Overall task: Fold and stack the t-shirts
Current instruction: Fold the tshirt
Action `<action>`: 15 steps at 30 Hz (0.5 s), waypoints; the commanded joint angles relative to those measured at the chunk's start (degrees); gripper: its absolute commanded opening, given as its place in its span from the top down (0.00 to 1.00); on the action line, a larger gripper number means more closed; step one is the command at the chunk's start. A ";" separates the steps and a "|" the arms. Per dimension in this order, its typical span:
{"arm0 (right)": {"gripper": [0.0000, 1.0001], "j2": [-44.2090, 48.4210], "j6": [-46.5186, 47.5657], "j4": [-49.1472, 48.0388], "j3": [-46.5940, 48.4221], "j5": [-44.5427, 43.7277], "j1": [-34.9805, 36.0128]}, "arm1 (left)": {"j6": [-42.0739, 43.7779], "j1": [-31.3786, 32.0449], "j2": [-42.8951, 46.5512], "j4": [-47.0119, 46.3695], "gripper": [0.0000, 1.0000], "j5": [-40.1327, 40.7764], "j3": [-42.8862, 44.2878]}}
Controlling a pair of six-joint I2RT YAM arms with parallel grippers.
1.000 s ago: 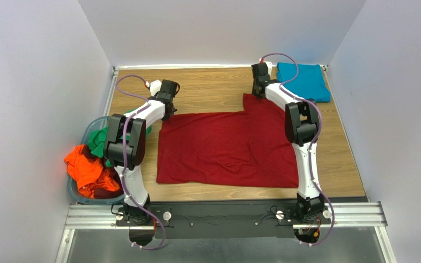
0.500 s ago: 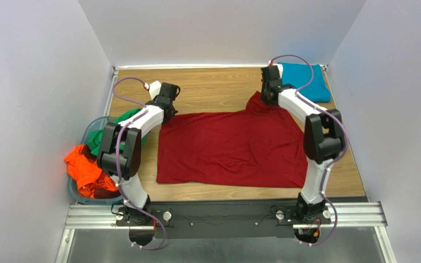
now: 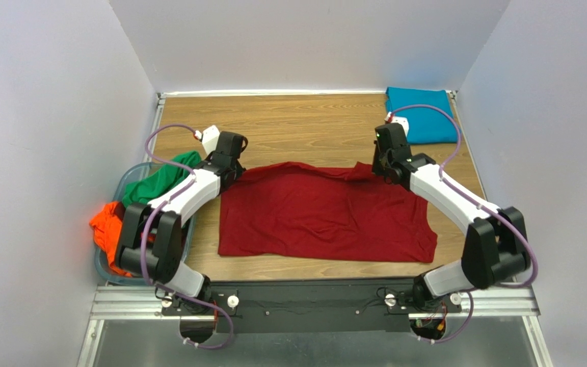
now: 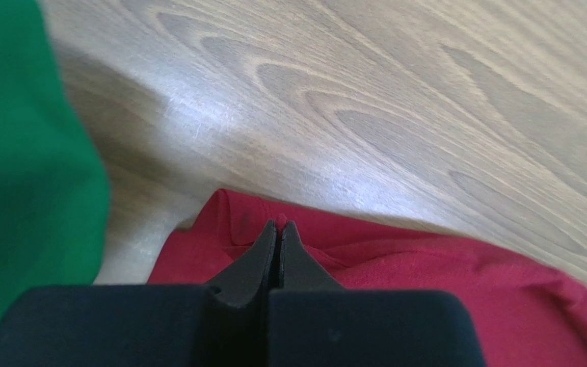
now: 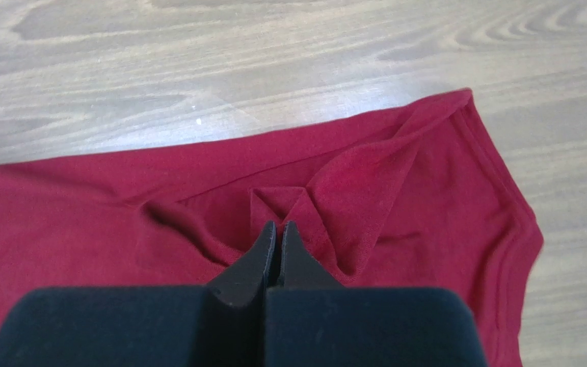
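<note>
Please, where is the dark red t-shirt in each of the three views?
Top external: the dark red t-shirt lies spread in the middle.
Left wrist: the shirt fills the bottom, centre to right.
Right wrist: the shirt covers the lower half.
Shared landmark: the wooden table beyond the shirt's far edge.

The dark red t-shirt (image 3: 323,218) is soft matt cloth with a fine knit and stitched hems. The green t-shirt (image 3: 159,180), orange t-shirt (image 3: 109,229) and teal-blue t-shirt (image 3: 423,115) look like the same dull cloth. The table (image 3: 304,126) is pale wood with clear grain and a light sheen. The bin (image 3: 107,269) is translucent bluish plastic. The left gripper (image 4: 277,227) and right gripper (image 5: 277,227) are smooth matt black plastic. The rail (image 3: 503,298) is brushed metal.
</note>
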State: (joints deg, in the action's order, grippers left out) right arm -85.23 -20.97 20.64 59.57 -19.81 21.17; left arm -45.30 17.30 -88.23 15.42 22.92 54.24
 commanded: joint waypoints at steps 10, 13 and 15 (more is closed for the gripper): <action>0.99 15.70 -2.67 10.20 -6.04 2.85 1.24 | -3.30 0.37 13.07 -2.68 1.00 1.25 -9.85; 0.99 18.17 -2.67 12.13 -6.57 3.20 1.24 | -3.39 0.45 14.57 -2.76 1.00 1.17 -11.17; 0.99 19.92 -2.58 13.98 -6.57 2.76 1.24 | -3.48 0.63 15.71 -2.68 1.00 1.16 -12.31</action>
State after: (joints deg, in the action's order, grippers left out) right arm -67.90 -22.79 29.85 53.89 -18.00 22.13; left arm -47.86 17.41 -75.13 13.69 22.94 43.31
